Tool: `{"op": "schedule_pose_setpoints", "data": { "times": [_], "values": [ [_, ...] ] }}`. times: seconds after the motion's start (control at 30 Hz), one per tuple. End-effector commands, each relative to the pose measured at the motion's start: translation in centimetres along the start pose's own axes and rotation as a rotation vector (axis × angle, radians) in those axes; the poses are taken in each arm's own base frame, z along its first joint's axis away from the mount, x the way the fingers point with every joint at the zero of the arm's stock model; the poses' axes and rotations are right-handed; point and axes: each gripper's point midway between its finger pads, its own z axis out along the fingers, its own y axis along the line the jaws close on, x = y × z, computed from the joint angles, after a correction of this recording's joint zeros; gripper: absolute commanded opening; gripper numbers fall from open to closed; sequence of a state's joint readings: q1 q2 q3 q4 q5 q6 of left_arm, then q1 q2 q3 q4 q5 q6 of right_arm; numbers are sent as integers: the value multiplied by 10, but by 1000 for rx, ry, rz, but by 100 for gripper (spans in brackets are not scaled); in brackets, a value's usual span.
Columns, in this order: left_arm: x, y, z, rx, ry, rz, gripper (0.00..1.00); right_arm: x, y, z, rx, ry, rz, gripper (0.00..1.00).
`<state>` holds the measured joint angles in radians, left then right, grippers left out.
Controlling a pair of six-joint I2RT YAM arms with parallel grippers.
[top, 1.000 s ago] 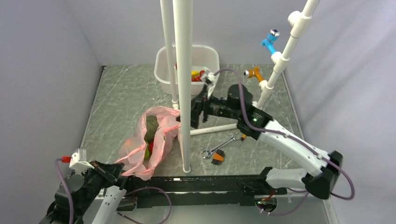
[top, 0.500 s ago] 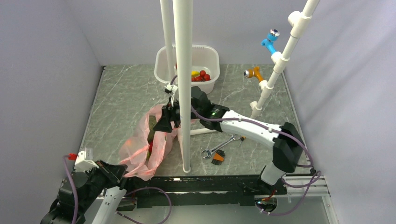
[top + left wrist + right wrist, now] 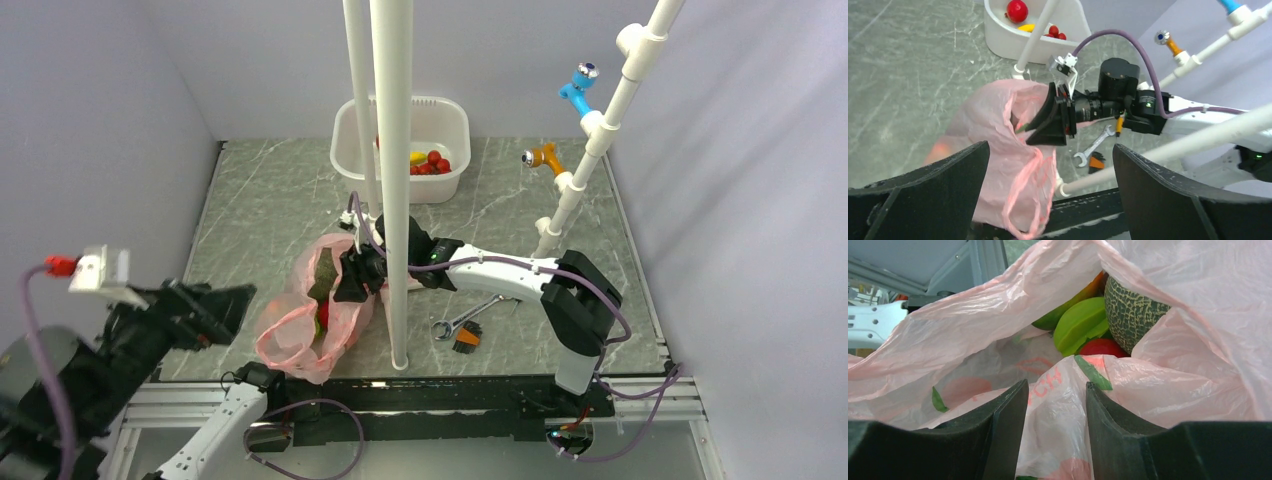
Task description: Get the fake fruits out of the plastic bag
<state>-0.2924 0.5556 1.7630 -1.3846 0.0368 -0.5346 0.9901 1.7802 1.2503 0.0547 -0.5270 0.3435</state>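
The right gripper (image 3: pixel 1055 390), jaws half apart, noses into the plastic bag (image 3: pixel 290 335) near the table's (image 3: pixel 260 200) near edge; whether it pinches film is unclear. The left gripper (image 3: pixel 1049 150) hangs wide and empty. Catching film rather than the fake fruits (image 3: pixel 1083 325) inside could drag the bag.

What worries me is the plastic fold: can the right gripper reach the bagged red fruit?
Probably not directly: a fold of the plastic bag lies between the right gripper and the red fruit.

The bag (image 3: pixel 285 335) lies on the worktop (image 3: pixel 270 200), left of the wrench (image 3: pixel 472 314), with fruits (image 3: pixel 1083 325) inside it. Behind both stands a tub (image 3: pixel 440 186) holding more fruits.
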Motion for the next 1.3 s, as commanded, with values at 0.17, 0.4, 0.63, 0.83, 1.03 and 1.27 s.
{"op": "schedule_pose_setpoints", "data": {
  "times": [0.17, 0.4, 0.63, 0.83, 1.03, 1.27],
  "values": [
    [53, 27, 134, -42, 325, 194, 99, -6, -5, -6, 61, -55, 15, 47],
    [121, 78, 180, -146, 428, 196, 99, 4, -11, -3, 68, -41, 42, 44],
    [155, 119, 174, -296, 537, 231, 99, 12, -22, -2, 116, -50, 65, 41],
    [170, 132, 175, -365, 660, 241, 69, 20, -39, -7, 225, -33, 45, 39],
    [176, 126, 186, -315, 678, 239, 27, 25, -44, -12, 267, -19, 41, 39],
    [125, 167, 148, -668, 460, 260, 0, 45, -116, -57, 756, -14, 107, 26]
  ]
}}
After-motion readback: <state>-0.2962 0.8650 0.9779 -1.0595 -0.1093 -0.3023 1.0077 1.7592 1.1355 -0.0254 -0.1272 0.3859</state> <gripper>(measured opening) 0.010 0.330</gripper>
